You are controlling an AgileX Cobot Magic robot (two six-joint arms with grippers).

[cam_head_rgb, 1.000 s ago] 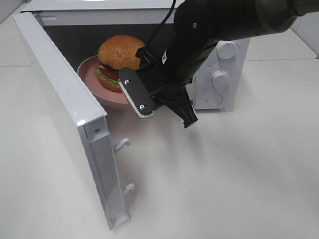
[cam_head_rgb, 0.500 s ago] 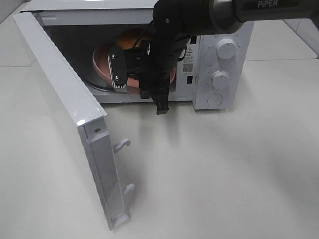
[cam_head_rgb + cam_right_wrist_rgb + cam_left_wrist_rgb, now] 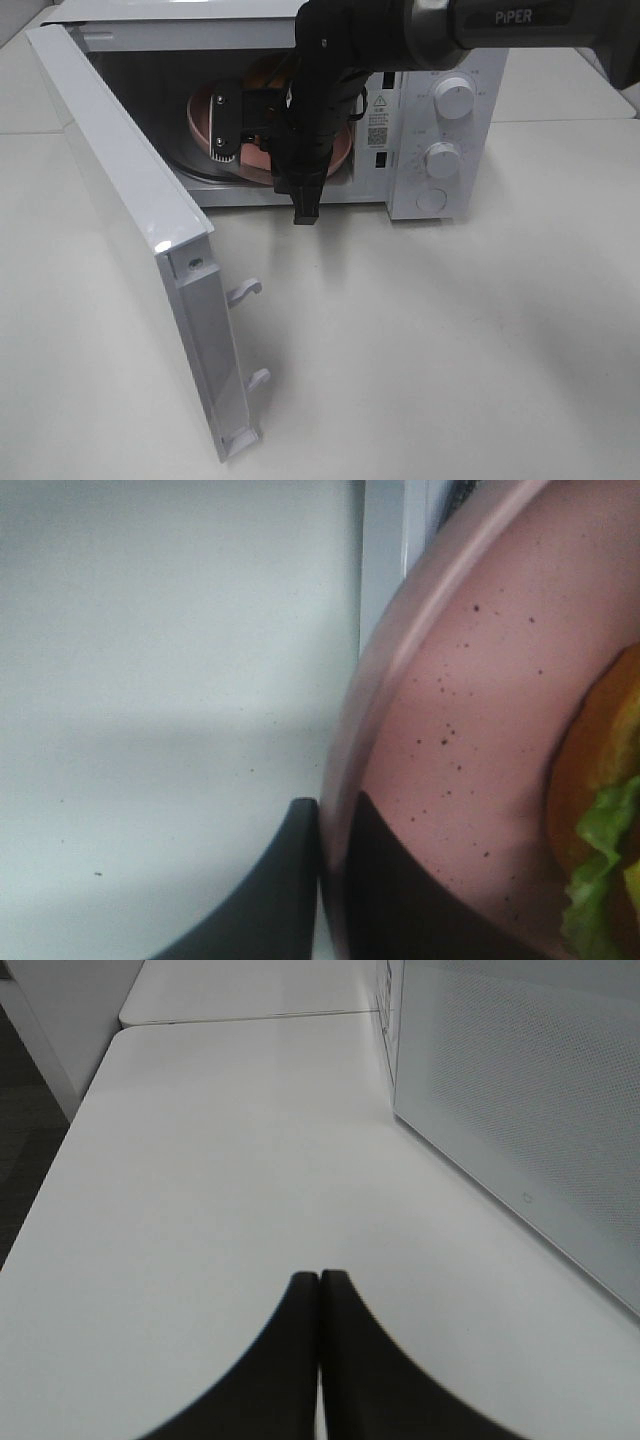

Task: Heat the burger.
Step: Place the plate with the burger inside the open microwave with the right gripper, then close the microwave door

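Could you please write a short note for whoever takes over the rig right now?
Left gripper: jaws shut, empty, over the table beside the microwave.
Right gripper: jaws shut on the pink plate's rim, inside the microwave.
Burger: on the plate, in the cavity.
Done: plate and burger are inside; door open.
Left: release the plate, withdraw, close the door, probably start heating.

Your right gripper [image 3: 333, 805] moves in from out front of the microwave [image 3: 470, 130] to its opening. The pink plate [image 3: 203, 118] goes with it: a second ago it hung at the mouth, half out over the table [image 3: 450, 350]; now it is well inside the cavity. The burger [image 3: 598, 780], in plain sight before, is mostly behind your arm [image 3: 400, 30] in the high view.
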